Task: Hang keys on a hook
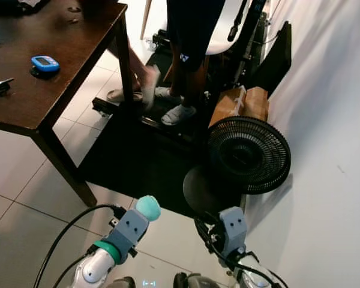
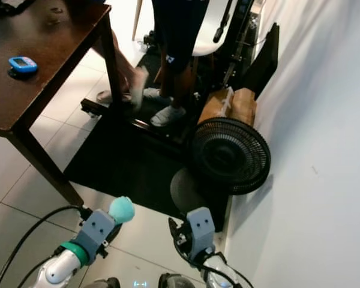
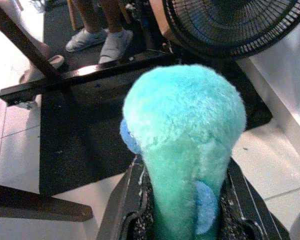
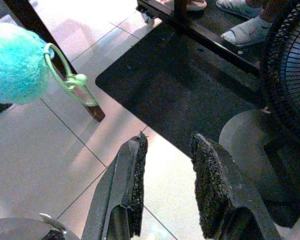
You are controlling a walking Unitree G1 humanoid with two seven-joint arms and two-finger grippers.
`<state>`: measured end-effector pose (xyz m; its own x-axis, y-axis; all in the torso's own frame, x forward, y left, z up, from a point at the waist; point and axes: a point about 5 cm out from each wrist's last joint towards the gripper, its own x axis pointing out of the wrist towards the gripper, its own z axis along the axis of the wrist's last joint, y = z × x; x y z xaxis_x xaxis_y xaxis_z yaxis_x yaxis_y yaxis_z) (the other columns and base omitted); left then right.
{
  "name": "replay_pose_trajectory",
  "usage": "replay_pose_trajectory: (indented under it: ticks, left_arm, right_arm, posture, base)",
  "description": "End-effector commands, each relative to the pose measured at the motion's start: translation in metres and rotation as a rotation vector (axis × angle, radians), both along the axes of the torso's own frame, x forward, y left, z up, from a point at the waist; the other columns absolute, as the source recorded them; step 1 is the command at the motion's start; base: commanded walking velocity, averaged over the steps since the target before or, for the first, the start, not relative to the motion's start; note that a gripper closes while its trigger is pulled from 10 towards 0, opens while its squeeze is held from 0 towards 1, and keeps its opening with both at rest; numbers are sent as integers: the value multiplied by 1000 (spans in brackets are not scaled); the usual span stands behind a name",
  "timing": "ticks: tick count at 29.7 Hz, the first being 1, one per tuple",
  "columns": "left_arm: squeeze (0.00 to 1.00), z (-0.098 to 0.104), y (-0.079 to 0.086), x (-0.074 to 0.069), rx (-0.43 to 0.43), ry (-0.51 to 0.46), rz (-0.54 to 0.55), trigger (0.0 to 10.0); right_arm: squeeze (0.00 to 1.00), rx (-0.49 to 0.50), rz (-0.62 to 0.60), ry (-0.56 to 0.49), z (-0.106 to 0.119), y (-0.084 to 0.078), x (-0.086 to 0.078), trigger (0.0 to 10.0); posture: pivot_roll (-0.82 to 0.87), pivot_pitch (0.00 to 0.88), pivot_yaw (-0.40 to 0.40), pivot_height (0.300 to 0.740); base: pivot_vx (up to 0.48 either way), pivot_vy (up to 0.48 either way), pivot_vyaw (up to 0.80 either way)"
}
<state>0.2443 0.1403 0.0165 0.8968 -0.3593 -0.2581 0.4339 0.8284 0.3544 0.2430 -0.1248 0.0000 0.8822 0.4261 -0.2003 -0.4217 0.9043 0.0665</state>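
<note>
Fingers of left gripper (image 3: pixel 182 220) clamping teal pompom keychain (image 3: pixel 185 135), holding it upright for carrying; right gripper (image 4: pixel 167 175) fingers gaping, empty, ready to assist. Hook location unknown.

A dark brown wooden worktop (image 1: pixel 60 66) stands at the left on pale floor tiles (image 1: pixel 24 204), carrying a small blue device with a grey screen (image 1: pixel 45 63). Beside it a black floor mat (image 1: pixel 132 162) lies under a black metal frame (image 1: pixel 168 129). A person's legs in dark shorts and grey slippers (image 1: pixel 179 114) stand there. A round black grille fan (image 1: pixel 249 153) stands near the white wall (image 1: pixel 324 150), with a brown cardboard box (image 1: pixel 240 103) just behind it.
</note>
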Motion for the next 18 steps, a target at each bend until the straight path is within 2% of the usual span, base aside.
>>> replay_pose_trajectory:
  ticks: [1,6,8,10,11,18]
  left_arm:
    - [0,-10,-1,-6,3,46,7,10000]
    - [0,-14,-3,-8,4,54,11,10000]
    - [0,-16,-2,-9,7,62,14,10000]
    - [0,-18,0,-11,13,73,19,10000]
    - [0,-22,3,-14,26,95,32,10000]
    - [0,-25,5,-16,37,112,43,10000]
  right_arm:
    - [0,-13,-7,60,-11,-3,-7,10000]
    - [0,-1,-6,73,-13,-3,-7,10000]
    - [0,-27,-3,75,-14,-3,-6,10000]
    - [0,-38,7,79,-15,-4,-6,10000]
    - [0,-93,-2,80,-18,-7,-6,10000]
    - [0,-82,-42,102,-20,-10,-5,10000]
  posture:
    - [-54,138,-33,740]
    - [-50,134,-36,740]
    - [-48,133,-35,740]
    - [-46,133,-35,740]
    - [-43,134,-37,740]
    - [-40,138,-36,740]
  base:
    - [0,0,0]
    - [0,0,0]
    - [0,0,0]
    - [0,0,800]
    - [0,0,800]
    - [0,0,794]
